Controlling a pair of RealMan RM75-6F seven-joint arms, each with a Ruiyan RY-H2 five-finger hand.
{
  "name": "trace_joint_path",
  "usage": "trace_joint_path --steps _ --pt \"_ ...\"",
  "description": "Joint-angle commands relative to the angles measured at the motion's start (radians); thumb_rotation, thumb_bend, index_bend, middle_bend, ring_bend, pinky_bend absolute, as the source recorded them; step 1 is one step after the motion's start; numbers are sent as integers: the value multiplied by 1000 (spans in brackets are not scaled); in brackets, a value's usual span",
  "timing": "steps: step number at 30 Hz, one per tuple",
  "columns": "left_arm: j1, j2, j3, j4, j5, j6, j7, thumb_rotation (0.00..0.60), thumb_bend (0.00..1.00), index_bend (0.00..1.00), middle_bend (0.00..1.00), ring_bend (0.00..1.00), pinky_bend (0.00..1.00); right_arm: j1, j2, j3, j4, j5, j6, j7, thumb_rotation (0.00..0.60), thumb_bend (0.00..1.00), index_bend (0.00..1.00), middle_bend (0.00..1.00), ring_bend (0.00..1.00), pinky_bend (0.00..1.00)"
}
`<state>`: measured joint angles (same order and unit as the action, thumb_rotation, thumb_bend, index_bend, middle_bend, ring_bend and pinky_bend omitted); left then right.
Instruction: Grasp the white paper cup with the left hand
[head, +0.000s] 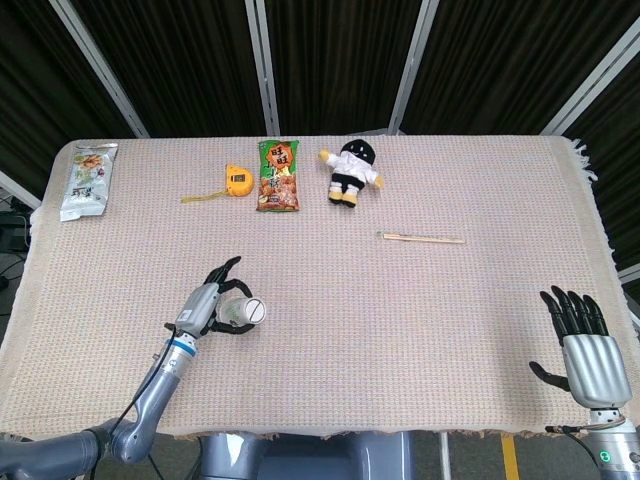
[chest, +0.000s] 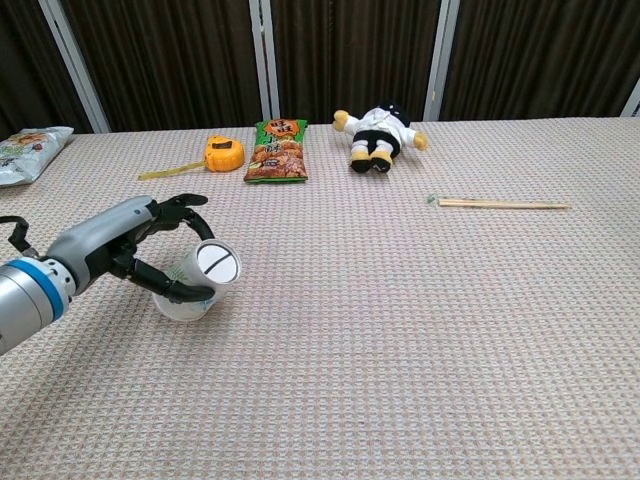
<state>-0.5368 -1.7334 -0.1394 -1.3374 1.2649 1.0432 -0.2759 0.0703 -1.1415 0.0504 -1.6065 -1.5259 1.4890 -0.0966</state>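
Nearest the robot, the left hand (chest: 120, 245) has its dark fingers (chest: 175, 203) curled around the white paper cup (chest: 203, 277), one set arching over the top of it and another hooked beneath, so the cup is clamped between them; in the head view the same hand (head: 207, 305) wraps the cup (head: 240, 313) from its left side. The cup is a smooth, tapered cylinder tipped on its side, its round base facing away from the palm and out past the fingertips, with a faint green print on the wall nearest the fingers. It appears raised just off the woven, waffle-textured beige cloth (chest: 400, 340) covering the table. At the near right corner the right hand (head: 588, 350) hangs beyond the cloth's edge, silver back up, black fingers straight and apart, holding nothing. Farther out, well beyond the left fingertips, thin pale wooden chopsticks (head: 421, 237) lie flat. Beyond those, along the far edge, sit a rounded orange tape measure (head: 237, 180) with a strip of yellow tape pulled out, a glossy green snack packet (head: 278, 175) just beside it, a soft plush doll (head: 351, 171) in black and white, and a crinkled pale snack bag (head: 88, 180) at the far left.
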Motion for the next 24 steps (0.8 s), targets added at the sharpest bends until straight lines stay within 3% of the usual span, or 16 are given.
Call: trace_joint_path --steps 1,8,9,13,14,19,24 --pt "6 8 4 9 0 -3 0 600 85 418 0 0 0 0 0 0 -1 -1 1 -1 600 53 0 0 0 0" --pt "33 54 11 3 -8 -2 -7 600 83 366 0 0 0 0 -3 -2 -1 -2 0 -7 600 53 0 0 0 0" --pt "37 61 12 1 -6 1 -9 600 84 333 0 0 0 0 -3 -2 -1 -3 1 -8 600 53 0 0 0 0" --pt "54 97 29 -5 14 11 -7 600 84 26 0 0 0 0 -5 -3 -3 -2 0 -13 600 54 0 0 0 0" --pt "57 105 33 -7 19 13 -4 600 84 1 0 0 0 0 -5 -3 -3 -3 0 -15 600 53 0 0 0 0" --pt "73 138 43 -23 41 38 10 600 83 0 0 0 0 0 -6 -4 -3 -3 -1 -21 600 53 0 0 0 0" --pt "117 192 67 -22 118 164 97 600 83 0 0 0 0 0 -11 0 6 -3 6 -20 600 52 0 0 0 0"
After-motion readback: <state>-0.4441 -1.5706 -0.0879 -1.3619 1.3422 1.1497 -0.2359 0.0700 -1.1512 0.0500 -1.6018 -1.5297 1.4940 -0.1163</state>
